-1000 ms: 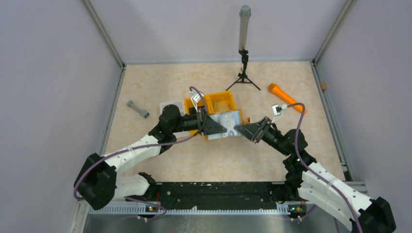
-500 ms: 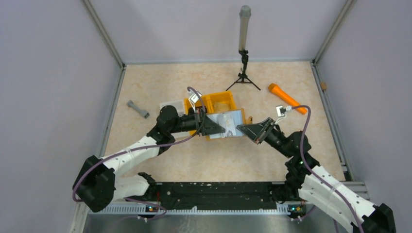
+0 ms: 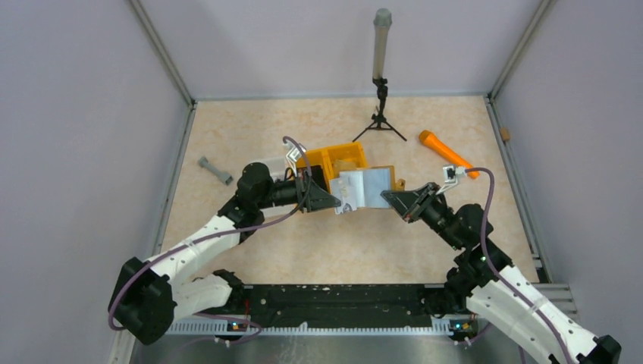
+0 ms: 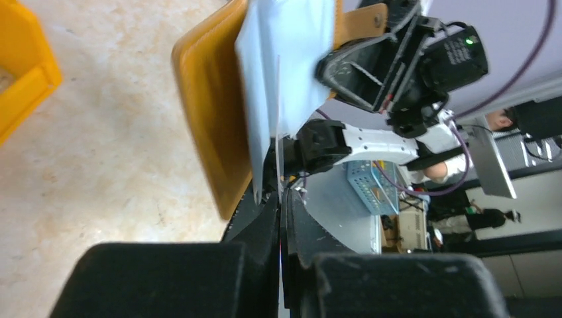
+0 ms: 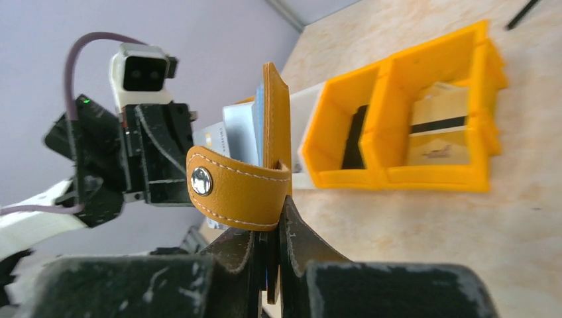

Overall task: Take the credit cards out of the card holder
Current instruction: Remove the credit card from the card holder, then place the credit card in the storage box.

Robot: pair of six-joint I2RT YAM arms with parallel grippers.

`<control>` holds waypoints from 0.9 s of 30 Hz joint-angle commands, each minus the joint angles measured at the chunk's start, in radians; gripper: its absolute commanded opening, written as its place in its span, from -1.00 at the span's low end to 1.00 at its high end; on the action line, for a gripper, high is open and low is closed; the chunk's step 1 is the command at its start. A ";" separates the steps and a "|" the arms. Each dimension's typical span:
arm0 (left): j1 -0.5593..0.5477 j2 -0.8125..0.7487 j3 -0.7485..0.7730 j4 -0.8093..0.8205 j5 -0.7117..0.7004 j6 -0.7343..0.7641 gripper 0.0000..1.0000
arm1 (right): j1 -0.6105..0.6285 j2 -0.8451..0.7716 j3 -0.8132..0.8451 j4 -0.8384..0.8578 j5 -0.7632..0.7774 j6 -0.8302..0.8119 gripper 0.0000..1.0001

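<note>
The tan card holder point(image 3: 396, 182) hangs in the air between my two grippers, in front of the orange bins. My right gripper point(image 3: 388, 196) is shut on its edge beside the snap strap point(image 5: 232, 189), as the right wrist view point(image 5: 273, 228) shows. A pale grey credit card sticks out of the holder toward my left gripper point(image 3: 334, 202). In the left wrist view the left gripper point(image 4: 281, 199) is shut on the thin edge of one pale card point(image 4: 285, 73), beside the holder's tan side point(image 4: 205, 112).
Two joined bright orange bins point(image 3: 334, 159) stand just behind the holder; one holds a card with a dark stripe point(image 5: 437, 122). An orange stick point(image 3: 443, 150) lies at the right, a grey dumbbell-shaped piece point(image 3: 215, 170) at the left, a tripod with a pole point(image 3: 379, 76) at the back.
The two grippers have moved apart: the right one to the right with the holder, the left one a little to the left. More of the holder's pale inside shows between them.
</note>
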 commanded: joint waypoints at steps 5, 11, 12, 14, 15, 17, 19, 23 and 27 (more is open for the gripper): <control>0.029 -0.052 0.190 -0.568 -0.258 0.386 -1.00 | 0.000 -0.043 0.128 -0.279 0.224 -0.219 -1.00; -0.059 -0.025 0.388 -0.988 -1.010 0.634 -1.00 | -0.001 -0.079 0.182 -0.359 0.297 -0.301 -1.00; -0.097 -0.011 0.411 -1.019 -1.144 0.682 -1.00 | 0.000 -0.085 0.190 -0.367 0.306 -0.311 -1.00; -0.148 0.020 0.434 -1.035 -1.356 0.793 -1.00 | 0.000 -0.092 0.204 -0.382 0.322 -0.326 -1.00; -0.157 0.037 0.443 -1.034 -1.428 0.845 -1.00 | 0.000 -0.091 0.213 -0.387 0.324 -0.333 -1.00; -0.160 0.061 0.444 -1.002 -1.545 0.931 -1.00 | 0.000 -0.080 0.235 -0.395 0.319 -0.342 -1.00; -0.162 0.077 0.414 -0.953 -1.524 1.090 -1.00 | 0.000 -0.062 0.264 -0.405 0.311 -0.354 -1.00; -0.159 0.129 0.346 -0.825 -1.545 1.406 -1.00 | 0.000 -0.018 0.321 -0.421 0.287 -0.373 -1.00; -0.123 0.167 0.317 -0.760 -1.488 1.524 -1.00 | 0.000 0.009 0.365 -0.435 0.272 -0.397 -1.00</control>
